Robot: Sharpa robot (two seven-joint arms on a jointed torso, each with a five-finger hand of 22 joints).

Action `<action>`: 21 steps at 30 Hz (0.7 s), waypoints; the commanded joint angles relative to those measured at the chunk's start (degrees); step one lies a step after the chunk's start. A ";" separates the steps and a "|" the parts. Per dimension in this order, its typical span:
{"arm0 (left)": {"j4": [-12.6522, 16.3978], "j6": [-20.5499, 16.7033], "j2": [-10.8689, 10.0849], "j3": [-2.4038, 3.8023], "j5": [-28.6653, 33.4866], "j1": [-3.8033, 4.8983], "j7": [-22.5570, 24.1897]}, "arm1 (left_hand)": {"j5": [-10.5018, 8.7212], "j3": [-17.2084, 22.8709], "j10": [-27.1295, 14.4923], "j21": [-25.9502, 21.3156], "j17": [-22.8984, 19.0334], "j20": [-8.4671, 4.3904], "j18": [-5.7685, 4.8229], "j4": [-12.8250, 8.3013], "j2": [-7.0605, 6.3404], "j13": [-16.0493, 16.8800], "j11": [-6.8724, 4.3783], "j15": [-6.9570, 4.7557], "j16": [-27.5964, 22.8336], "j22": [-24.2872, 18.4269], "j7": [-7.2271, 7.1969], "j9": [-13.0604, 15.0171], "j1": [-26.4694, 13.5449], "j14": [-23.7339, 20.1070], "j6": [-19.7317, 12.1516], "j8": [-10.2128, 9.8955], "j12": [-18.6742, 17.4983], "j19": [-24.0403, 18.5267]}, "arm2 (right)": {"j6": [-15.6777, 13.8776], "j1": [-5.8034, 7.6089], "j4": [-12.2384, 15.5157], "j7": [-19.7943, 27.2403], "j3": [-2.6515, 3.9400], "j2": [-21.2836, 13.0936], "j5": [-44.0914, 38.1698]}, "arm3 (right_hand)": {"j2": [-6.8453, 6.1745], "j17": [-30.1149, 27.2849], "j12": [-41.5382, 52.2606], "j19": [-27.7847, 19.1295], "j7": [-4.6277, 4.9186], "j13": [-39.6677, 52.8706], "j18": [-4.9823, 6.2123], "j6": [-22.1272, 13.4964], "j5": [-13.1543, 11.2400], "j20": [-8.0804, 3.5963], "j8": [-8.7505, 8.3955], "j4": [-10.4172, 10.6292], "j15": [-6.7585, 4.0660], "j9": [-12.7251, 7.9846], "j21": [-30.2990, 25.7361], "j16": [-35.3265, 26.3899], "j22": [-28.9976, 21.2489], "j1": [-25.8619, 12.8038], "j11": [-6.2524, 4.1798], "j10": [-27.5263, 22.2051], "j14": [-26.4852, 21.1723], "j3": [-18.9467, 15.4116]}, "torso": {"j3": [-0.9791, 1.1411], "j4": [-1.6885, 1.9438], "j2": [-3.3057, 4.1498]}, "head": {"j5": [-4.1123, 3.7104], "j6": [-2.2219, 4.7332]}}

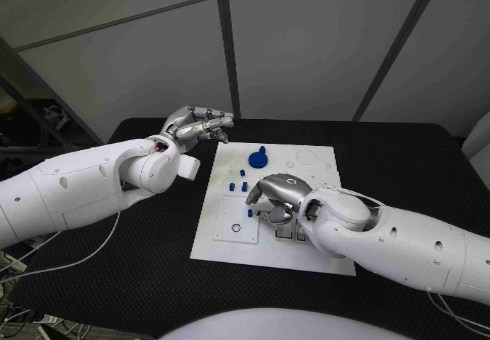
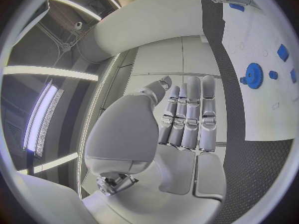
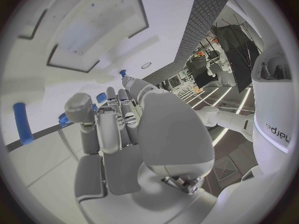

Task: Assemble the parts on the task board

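hovering over the task board (image 1: 316, 159), right hand (image 1: 277, 195) nearer the small blue parts (image 1: 238, 184) just left; grip unclear. left hand (image 1: 199, 127) open, raised back-left.

Left hand (image 2: 187, 122): fingers straight, side by side, nothing held, off the task board (image 2: 258, 114). Blue gear (image 2: 253, 75) lies on board; smaller blue parts (image 2: 283, 52) nearby.
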 commanded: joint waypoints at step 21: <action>-0.24 1.25 -0.09 -0.02 0.06 0.04 -0.01 | 0.10 -0.46 -0.47 -0.24 -0.11 -0.01 -0.16 0.07 0.09 -0.09 0.12 0.03 -0.21 -0.13 0.05 -0.05 0.40 -0.57 -0.30 -0.33 0.25 0.21 | -0.72 1.88 6.78 -0.05 5.47 -14.21 2.76 | -1.22 -0.30 1.36 -0.40 -1.12 -0.31 -0.01 -0.41 0.90 -0.09 -0.44 -0.04 0.02 0.15 -0.48 0.03 -0.31 -0.63 -0.53 -1.07 2.33 -1.72 | -0.07 -0.54 -0.36 | -1.94 2.11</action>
